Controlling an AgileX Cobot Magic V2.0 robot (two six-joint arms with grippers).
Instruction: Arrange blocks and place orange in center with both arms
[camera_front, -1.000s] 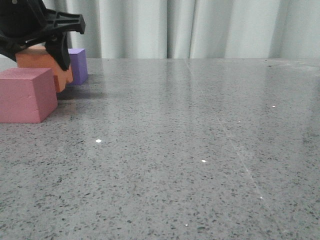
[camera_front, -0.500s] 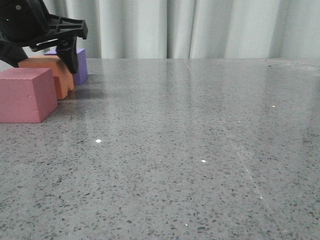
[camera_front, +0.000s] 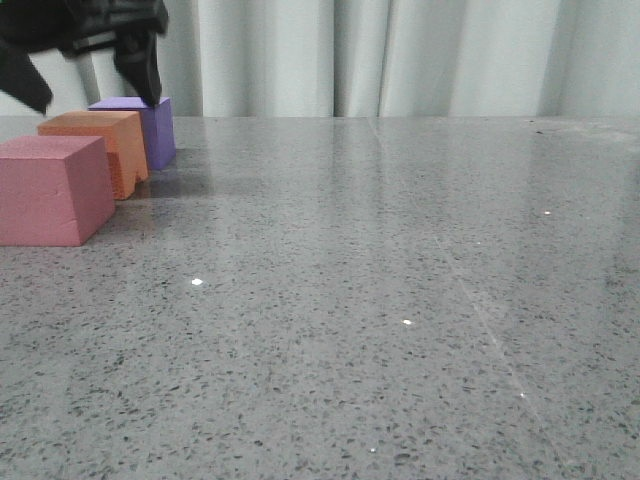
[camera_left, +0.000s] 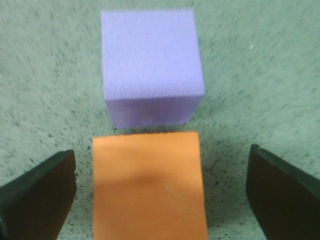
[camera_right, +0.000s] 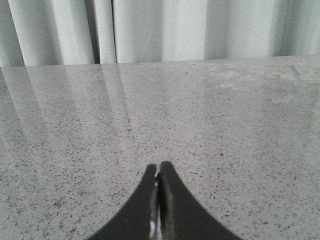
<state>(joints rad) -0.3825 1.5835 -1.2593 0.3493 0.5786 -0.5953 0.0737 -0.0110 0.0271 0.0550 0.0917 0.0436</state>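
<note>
left tool (camera_front: 85, 70) hangs spread wide just above the orange cube (camera_front: 95, 140), which sits on the worktop (camera_front: 380, 300) between pink cube (camera_front: 50, 190) and purple cube (camera_front: 145, 125). right tool (camera_right: 158, 192) pressed together, well apart.

Even, bright light. Pale sheen streaks on my table (camera_front: 400, 250); soft shadow beside pink cube (camera_front: 50, 190). My left wrist view soft, blurred, greenish cast; my right wrist view sharp.

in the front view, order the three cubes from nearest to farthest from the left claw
1. Orange cube: right under the open left claw.
2. Purple cube: behind the orange one, near one fingertip; close to call with it.
3. Pinkish-red cube: nearest the camera, farthest away.
</note>
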